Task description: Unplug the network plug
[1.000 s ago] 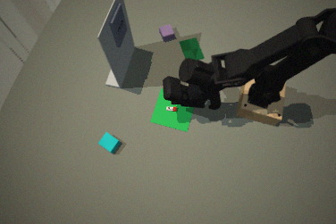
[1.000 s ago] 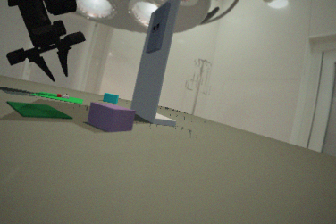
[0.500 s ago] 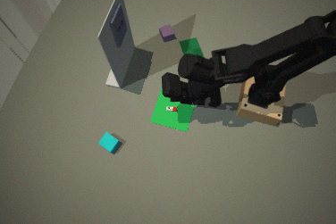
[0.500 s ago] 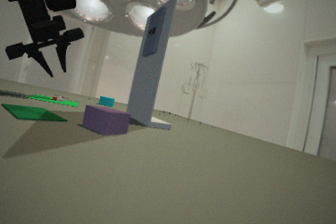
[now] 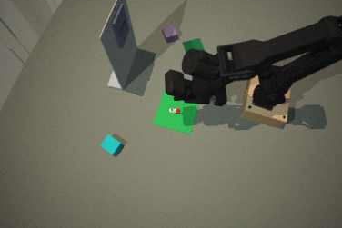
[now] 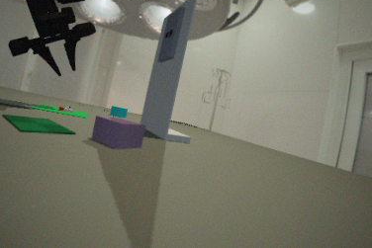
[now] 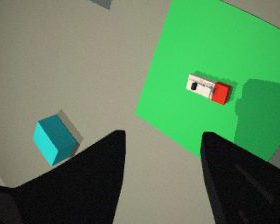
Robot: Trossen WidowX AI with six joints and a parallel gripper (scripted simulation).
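Note:
The plug (image 5: 175, 111) (image 6: 65, 109) (image 7: 208, 89), white with a red end, lies on the bright green square (image 5: 173, 123) (image 6: 79, 114) (image 7: 166, 65), inside its edges. The upright panel (image 5: 111, 40) (image 6: 165, 85) stands apart, with a socket block (image 5: 121, 25) (image 6: 172, 36) near its top; no plug shows in it. My gripper (image 6: 67, 73) (image 7: 163, 141) is open with nothing between its fingers. It hangs well above the table and does not touch the plug. In the top view the arm hides the fingertips.
A cyan block (image 5: 111, 144) (image 6: 119, 112) (image 7: 54, 140) stands left of the square in the wrist view. A purple block (image 5: 169, 33) (image 6: 119, 132) and a dark green patch (image 5: 193, 44) (image 6: 39, 124) lie on the panel's other side. The wooden arm base (image 5: 266, 114) is right of the square in the top view.

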